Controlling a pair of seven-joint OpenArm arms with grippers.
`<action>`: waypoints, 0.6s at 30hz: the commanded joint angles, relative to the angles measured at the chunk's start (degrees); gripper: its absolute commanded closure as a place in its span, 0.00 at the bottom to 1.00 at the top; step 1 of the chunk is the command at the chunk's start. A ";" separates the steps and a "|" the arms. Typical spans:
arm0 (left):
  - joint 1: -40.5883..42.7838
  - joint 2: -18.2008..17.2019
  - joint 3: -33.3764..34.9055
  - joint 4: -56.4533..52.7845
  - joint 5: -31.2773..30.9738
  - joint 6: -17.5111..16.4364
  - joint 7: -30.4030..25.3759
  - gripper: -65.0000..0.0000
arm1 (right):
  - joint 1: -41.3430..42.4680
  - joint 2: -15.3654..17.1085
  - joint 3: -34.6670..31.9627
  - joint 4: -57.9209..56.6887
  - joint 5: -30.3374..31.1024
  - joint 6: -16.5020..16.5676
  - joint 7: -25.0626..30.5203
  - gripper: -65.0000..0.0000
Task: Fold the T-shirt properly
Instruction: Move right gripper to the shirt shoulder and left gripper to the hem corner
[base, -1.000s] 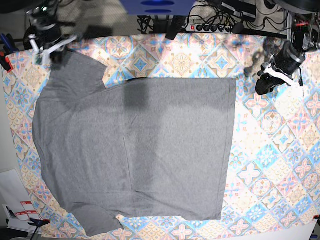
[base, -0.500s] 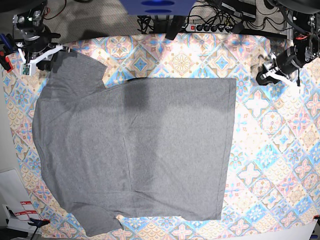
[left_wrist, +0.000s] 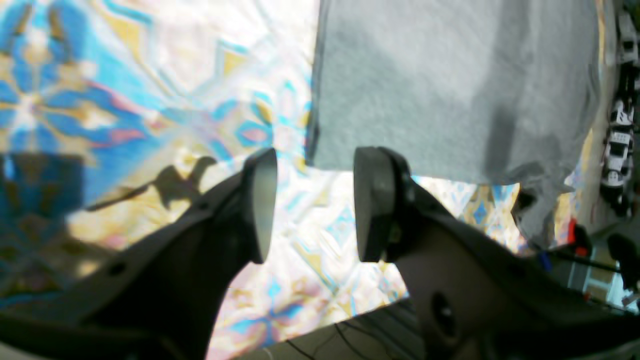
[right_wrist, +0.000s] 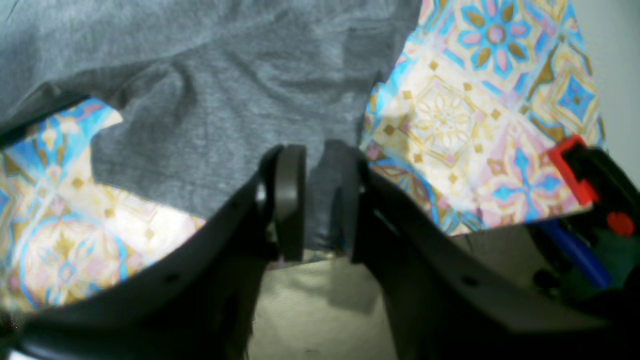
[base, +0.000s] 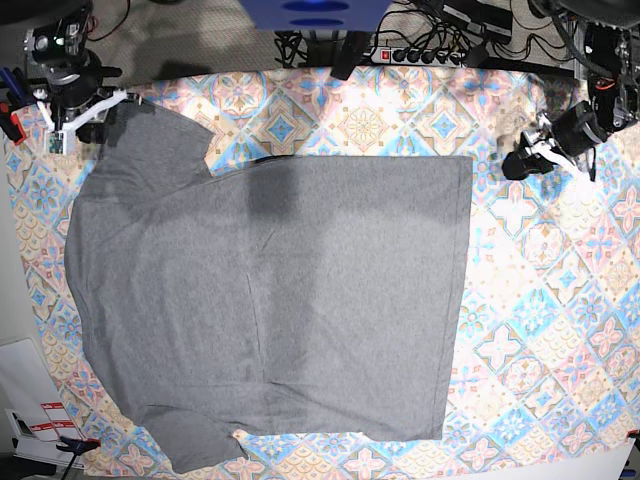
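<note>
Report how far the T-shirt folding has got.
Done: the plain heather-grey knit T-shirt lies spread flat on the colourful tile-patterned cloth, its hem edge straight; no fold shows yet. In hand: nothing; the right pincer sits above the edge of the upper sleeve, its jaws empty. The left pincer is open and empty, clear of the hem corner. Left: every fold, sleeves and body.

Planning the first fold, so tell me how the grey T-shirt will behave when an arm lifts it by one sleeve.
The T-shirt will probably droop rather than hold shape: the right wrist view shows soft wrinkles in its knit. Spread wide over the patterned cloth, it would likely trail and drag. It looks thin, so probably light.
</note>
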 joint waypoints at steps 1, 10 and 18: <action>-0.71 -0.47 -1.01 -0.16 -0.91 -1.30 0.99 0.61 | -0.22 0.77 -0.22 0.76 0.56 0.00 1.16 0.80; -9.41 2.07 -0.57 -11.42 -0.21 -12.90 10.39 0.61 | -0.22 0.77 -0.83 0.76 0.47 0.00 1.16 0.80; -10.64 2.34 -0.48 -12.74 0.40 -13.87 10.57 0.60 | -0.31 0.77 -0.48 0.76 0.47 0.00 1.16 0.80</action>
